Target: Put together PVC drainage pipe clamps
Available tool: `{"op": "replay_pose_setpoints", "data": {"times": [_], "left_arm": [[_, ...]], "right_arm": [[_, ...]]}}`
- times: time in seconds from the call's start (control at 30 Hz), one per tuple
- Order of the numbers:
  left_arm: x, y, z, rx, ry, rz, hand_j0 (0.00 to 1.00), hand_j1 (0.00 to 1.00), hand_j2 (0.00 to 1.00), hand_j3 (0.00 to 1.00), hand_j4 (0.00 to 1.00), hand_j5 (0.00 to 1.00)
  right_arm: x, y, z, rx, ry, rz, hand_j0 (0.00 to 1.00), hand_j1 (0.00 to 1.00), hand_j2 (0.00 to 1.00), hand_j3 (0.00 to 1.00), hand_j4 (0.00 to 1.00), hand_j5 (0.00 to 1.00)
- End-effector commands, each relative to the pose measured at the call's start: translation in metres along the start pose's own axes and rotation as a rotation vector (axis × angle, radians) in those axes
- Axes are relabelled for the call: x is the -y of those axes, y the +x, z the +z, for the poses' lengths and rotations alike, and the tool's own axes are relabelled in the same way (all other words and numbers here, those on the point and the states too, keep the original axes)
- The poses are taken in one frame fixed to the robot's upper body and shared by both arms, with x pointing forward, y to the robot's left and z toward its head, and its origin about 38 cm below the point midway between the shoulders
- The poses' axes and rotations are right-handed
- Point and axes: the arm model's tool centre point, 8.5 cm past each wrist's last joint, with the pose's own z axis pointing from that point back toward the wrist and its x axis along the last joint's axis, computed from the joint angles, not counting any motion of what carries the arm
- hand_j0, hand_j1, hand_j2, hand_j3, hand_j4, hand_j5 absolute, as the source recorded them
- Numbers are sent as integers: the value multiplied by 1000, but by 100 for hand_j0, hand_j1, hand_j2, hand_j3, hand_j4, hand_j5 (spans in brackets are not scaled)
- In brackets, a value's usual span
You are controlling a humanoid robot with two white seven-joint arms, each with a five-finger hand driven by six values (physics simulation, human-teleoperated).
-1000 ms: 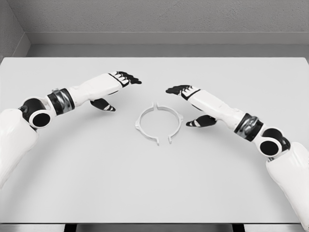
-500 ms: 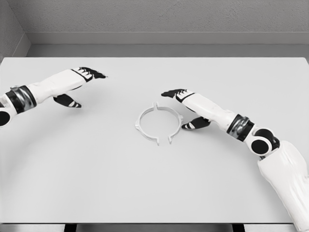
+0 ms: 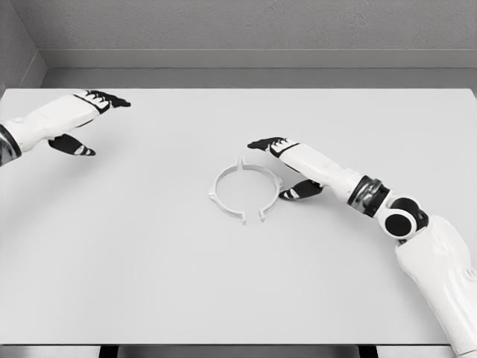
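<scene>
Lying flat before you, the white ring-shaped clamp (image 3: 244, 191) shows end gaps; right hand (image 3: 285, 165) beside it and left hand (image 3: 78, 123) both spread, empty.

A wide white table (image 3: 149, 283) fills the view, with a grey wall (image 3: 238, 26) behind it.

My view is bright and evenly lit, soft and diffuse with no glare. The table (image 3: 149, 283) carries hardly any shadows. Everything renders sharp, edge to edge, undistorted.
</scene>
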Motion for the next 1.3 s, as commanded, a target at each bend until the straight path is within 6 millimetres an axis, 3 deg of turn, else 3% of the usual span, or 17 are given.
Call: {"op": "replay_pose_setpoints", "data": {"times": [0.0, 0.33, 0.93, 1.27], "left_arm": [[2, 4, -5, 12, 0, 10, 100, 100, 100, 100, 100, 100], [5, 10, -12, 27, -2, 17, 100, 100, 100, 100, 100, 100], [4, 9, -11, 26, 0, 16, 100, 100, 100, 100, 100, 100], [4, 7, -9, 20, 2, 17, 100, 100, 100, 100, 100, 100]], "right_arm": [[0, 1, -2, 4, -3, 0, 100, 100, 100, 100, 100, 100], [1, 1, -3, 3, 2, 5, 100, 100, 100, 100, 100, 100], [37, -18, -10, -40, -30, 36, 100, 100, 100, 100, 100, 100], [29, -23, -22, -53, -18, 8, 100, 100, 100, 100, 100, 100]]}}
